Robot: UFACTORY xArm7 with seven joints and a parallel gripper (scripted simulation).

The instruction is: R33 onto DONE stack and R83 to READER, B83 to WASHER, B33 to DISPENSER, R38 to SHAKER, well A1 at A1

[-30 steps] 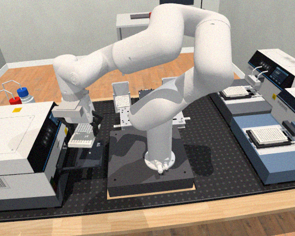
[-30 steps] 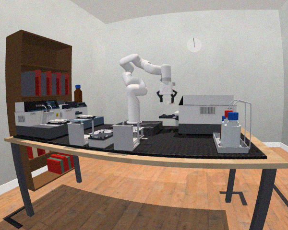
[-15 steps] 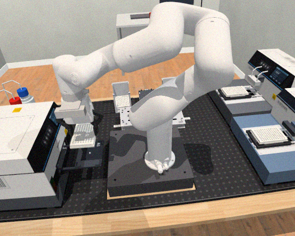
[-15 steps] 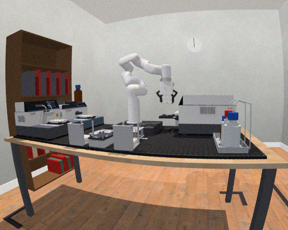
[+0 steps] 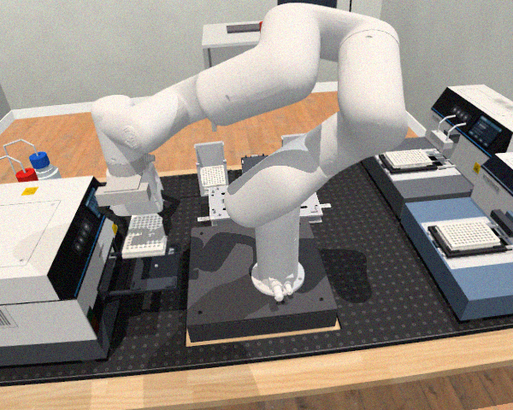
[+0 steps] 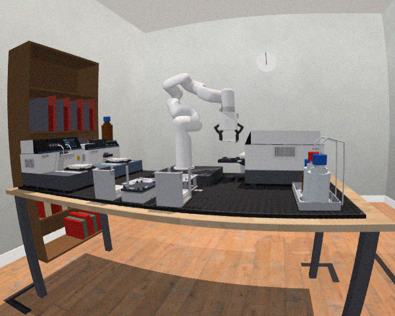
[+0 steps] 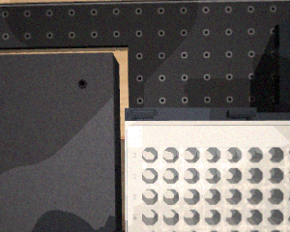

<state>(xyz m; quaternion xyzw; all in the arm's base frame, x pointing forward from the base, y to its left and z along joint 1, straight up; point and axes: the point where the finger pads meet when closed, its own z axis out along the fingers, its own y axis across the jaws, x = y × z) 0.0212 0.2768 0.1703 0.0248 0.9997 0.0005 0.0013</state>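
My gripper point(image 5: 143, 225) point(image 6: 228, 137) is shut on a white well plate point(image 5: 144, 237) point(image 7: 213, 179) and holds it level, a little above the dark pull-out tray point(image 5: 156, 270) point(image 6: 231, 158) of the large instrument point(image 5: 22, 247) point(image 6: 279, 153) on the left. The tray is bare. I cannot read the plate's label. The wrist view shows the plate's corner and its wells, not my fingers. One white plate point(image 5: 409, 157) sits on the far right instrument and another plate point(image 5: 467, 234) on the blue one. A third plate point(image 5: 213, 175) lies in a white rack at the back.
The arm's dark plinth point(image 5: 256, 304) point(image 7: 48, 145) stands right beside the tray. A low white fixture point(image 5: 216, 205) stands behind it. The second rack is hidden by the arm. Capped bottles point(image 5: 40, 163) point(image 6: 315, 180) stand beyond the left instrument.
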